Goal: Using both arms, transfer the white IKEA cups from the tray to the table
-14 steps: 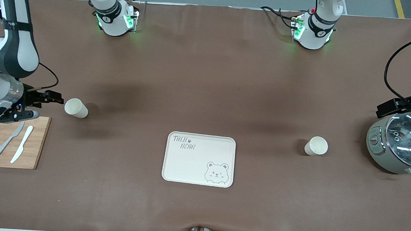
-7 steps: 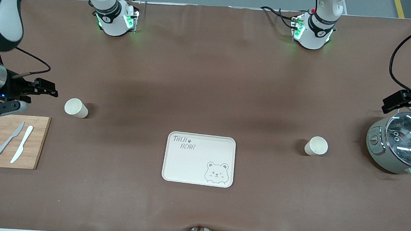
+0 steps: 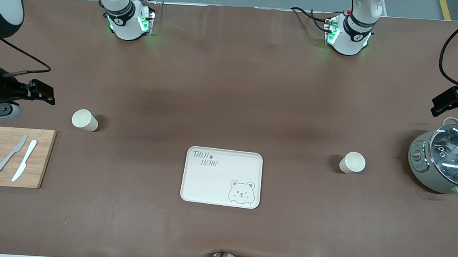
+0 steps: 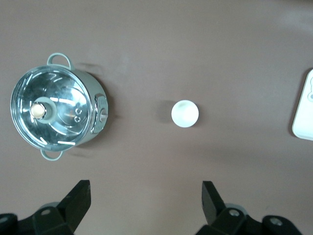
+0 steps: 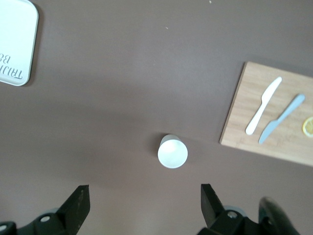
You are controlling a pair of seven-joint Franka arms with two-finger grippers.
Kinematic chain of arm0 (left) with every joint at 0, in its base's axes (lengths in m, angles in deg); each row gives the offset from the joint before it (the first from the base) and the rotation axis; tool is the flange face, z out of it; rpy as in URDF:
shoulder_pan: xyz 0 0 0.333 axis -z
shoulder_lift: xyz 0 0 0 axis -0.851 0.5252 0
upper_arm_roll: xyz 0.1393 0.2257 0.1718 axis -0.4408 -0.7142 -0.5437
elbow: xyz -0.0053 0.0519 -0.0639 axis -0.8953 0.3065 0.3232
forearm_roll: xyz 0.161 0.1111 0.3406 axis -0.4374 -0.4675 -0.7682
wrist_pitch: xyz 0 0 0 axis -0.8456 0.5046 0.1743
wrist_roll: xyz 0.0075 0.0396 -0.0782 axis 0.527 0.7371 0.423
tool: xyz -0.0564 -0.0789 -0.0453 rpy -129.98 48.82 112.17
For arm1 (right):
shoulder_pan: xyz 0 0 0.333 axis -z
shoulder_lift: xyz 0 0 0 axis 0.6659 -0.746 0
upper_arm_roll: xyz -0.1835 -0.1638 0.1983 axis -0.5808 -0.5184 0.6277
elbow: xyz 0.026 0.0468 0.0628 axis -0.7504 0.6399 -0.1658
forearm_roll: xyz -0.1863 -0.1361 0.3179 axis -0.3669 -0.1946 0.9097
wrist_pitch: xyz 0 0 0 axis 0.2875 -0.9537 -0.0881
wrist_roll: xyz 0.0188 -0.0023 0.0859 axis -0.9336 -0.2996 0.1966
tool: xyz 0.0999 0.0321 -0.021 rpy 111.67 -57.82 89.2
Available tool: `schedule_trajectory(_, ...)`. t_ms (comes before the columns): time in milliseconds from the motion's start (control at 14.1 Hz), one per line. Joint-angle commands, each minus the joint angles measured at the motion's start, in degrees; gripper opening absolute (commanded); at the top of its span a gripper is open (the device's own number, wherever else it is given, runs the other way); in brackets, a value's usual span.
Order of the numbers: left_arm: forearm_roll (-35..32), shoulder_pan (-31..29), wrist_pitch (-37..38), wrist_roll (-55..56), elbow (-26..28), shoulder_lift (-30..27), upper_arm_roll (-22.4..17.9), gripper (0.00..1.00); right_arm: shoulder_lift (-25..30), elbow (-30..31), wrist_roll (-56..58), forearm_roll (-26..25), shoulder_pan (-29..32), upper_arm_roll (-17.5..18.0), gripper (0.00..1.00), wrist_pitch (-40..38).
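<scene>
Both cups stand on the worktop, off the tray. The right pincer and left pincer hang spread and empty, each above one cup.

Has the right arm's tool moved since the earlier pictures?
Yes. The right tool has drawn away from the cutting board, toward the robots' bases.

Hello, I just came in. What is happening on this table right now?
Both white cups already stand on the table, one toward the right arm's end, the other toward the left arm's end. The bear tray between them holds nothing. The right gripper and left gripper are open, holding nothing, up in the air.
</scene>
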Motion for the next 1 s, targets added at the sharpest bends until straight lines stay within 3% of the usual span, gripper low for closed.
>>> schedule_trajectory(0, -0.8, 0.1, 1.3, -0.8, 0.0, -0.8, 0.8, 1.0, 2.9, -1.0, -16.4, -0.7, -2.3, 0.2, 1.0, -4.0)
schedule_trajectory(71, -0.7, 0.1, 1.9, -0.8, 0.0, -0.9, 1.0, 1.0, 3.4, -0.9, -21.2, -0.7, -3.3, 0.0, 1.0, -4.9)
schedule_trajectory(285, -0.2, 1.7, 2.2, -1.6, 0.8, -3.9, 0.3, 1.0, 6.8, 2.5, -18.2, -0.4, -2.0, -0.2, 1.0, -4.9)
schedule_trajectory(427, -0.1, 6.2, 2.2, -4.2, 2.2, -5.1, -3.7, 1.0, 9.1, 4.6, -16.4, 2.9, 0.7, -0.6, 1.0, -4.9)
schedule_trajectory(640, 3.6, 10.7, -1.1, -5.7, 9.3, -10.0, -9.7, 1.0, 10.5, 5.9, -10.1, 5.1, 3.8, -0.7, 1.0, -5.0)
schedule_trajectory(783, 3.7, 11.4, -3.2, -5.7, 12.6, -12.2, -10.2, 1.0, 11.7, 6.3, -9.8, 4.8, 4.1, -0.7, 1.0, -5.2)
schedule_trajectory(925, 3.7, 11.7, -3.3, -5.6, 12.5, -12.0, -10.2, 1.0, 13.0, 7.3, -9.7, 4.4, 4.2, -0.6, 1.0, -4.7)
